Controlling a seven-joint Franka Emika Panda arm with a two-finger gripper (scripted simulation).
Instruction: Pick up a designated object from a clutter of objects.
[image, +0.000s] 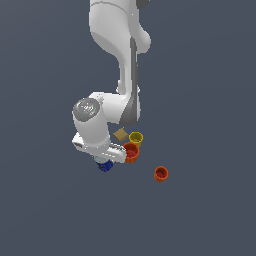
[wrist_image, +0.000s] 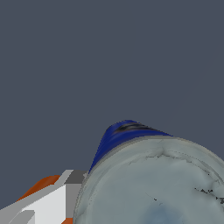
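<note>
**One can, three cups, one tan square near the arm**

The Panda arm is reaching down over a dark grey floor (image: 210, 75), and its gripper (image: 105, 162) is sitting right over the blue can (image: 105, 166), of which part of the pale top and blue side is showing beneath the white hand in the exterior view. In the wrist view the blue can (wrist_image: 131, 135) is filling the lower right of the frame very close to the camera, its pale silvery-grey round top facing the lens and its blue side running away behind. One white and grey finger (wrist_image: 52, 203) is showing just beside the can's rim; whether the pincer is clamping the can or standing apart from it, I cannot tell, since the fingertips themselves are hidden.

Counting the clutter: one blue can, two orange cups, one yellow cup and one flat tan square. The nearer orange cup (image: 131, 151) is standing just beside the gripper, towards the exterior view's right, and a sliver of orange is peeking out behind the finger in the wrist view. The yellow cup (image: 136, 138) is sitting just beside that orange cup, and the tan square (image: 120, 133) is lying next to the yellow cup. The second orange cup (image: 161, 173) is standing alone, well apart from the group, further to the exterior view's right.
</note>
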